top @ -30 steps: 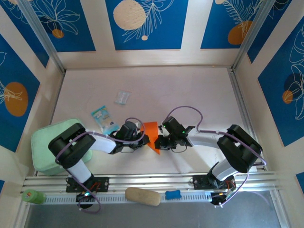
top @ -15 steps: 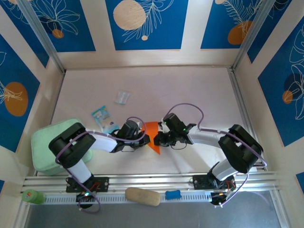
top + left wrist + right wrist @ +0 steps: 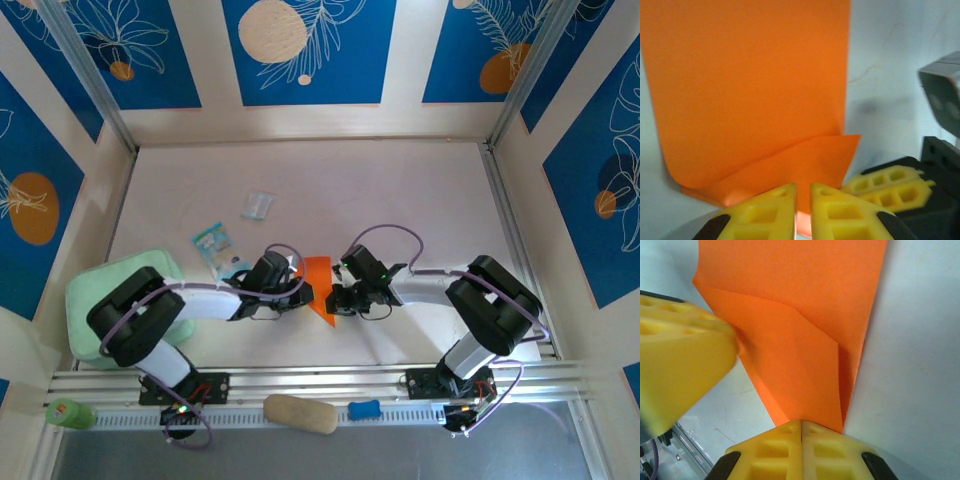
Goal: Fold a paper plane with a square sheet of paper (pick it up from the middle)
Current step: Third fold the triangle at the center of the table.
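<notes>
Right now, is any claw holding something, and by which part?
The right claw pinches the orange paper at its folded tip; for the left claw it cannot be told.

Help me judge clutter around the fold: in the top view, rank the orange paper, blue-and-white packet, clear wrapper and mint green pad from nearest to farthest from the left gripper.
From the left gripper:
1. The orange paper, at its fingertips.
2. The blue-and-white packet, off to the left, and the clear wrapper, farther back: too close to call.
3. The mint green pad, at the table's left edge.
</notes>
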Available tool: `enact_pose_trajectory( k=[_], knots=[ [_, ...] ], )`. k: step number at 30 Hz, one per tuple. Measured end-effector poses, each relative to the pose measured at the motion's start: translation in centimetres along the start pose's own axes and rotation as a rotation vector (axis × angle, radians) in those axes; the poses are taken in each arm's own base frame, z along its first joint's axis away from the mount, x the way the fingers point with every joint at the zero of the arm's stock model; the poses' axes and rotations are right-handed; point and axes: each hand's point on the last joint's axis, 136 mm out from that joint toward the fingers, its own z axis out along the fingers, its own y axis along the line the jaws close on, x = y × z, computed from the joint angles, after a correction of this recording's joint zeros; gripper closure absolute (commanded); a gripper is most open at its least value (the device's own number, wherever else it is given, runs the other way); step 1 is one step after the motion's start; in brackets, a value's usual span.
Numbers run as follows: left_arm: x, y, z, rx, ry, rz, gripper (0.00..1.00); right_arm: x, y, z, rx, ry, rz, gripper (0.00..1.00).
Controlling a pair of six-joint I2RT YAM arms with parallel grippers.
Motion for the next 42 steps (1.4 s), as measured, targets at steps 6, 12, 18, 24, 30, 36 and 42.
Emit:
enact_pose_trajectory(
  k=[6,12,18,24,30,36,42],
  knots=[
    [-0.8,-2.2,-0.9,0.056,-0.023,0.046,0.90,0.0,0.0,0.0,-0.001,0.000,0.000,0.98],
    [0.3,-0.8,0.8,0.032,0.039,0.028,0.94,0.0,0.0,0.0,0.000,0.000,0.000,1.00],
    [-0.4,1.0,1.1,-0.005,0.029,0.003,0.95,0.0,0.0,0.0,0.000,0.000,0.000,1.00],
    [-2.5,3.0,0.2,-0.015,-0.012,-0.019,0.95,0.0,0.0,0.0,0.001,-0.002,0.000,1.00],
    [-4.0,4.1,-0.5,-0.012,-0.036,-0.023,0.95,-0.1,0.0,0.0,0.001,-0.003,-0.001,1.00],
    [-5.3,5.4,-1.7,-0.039,-0.068,-0.041,0.95,-0.1,0.0,0.0,0.001,-0.003,-0.001,1.00],
    [-6.4,2.9,-4.0,0.014,-0.127,-0.003,0.94,0.0,0.0,0.0,0.001,-0.003,-0.001,1.00]
  ],
)
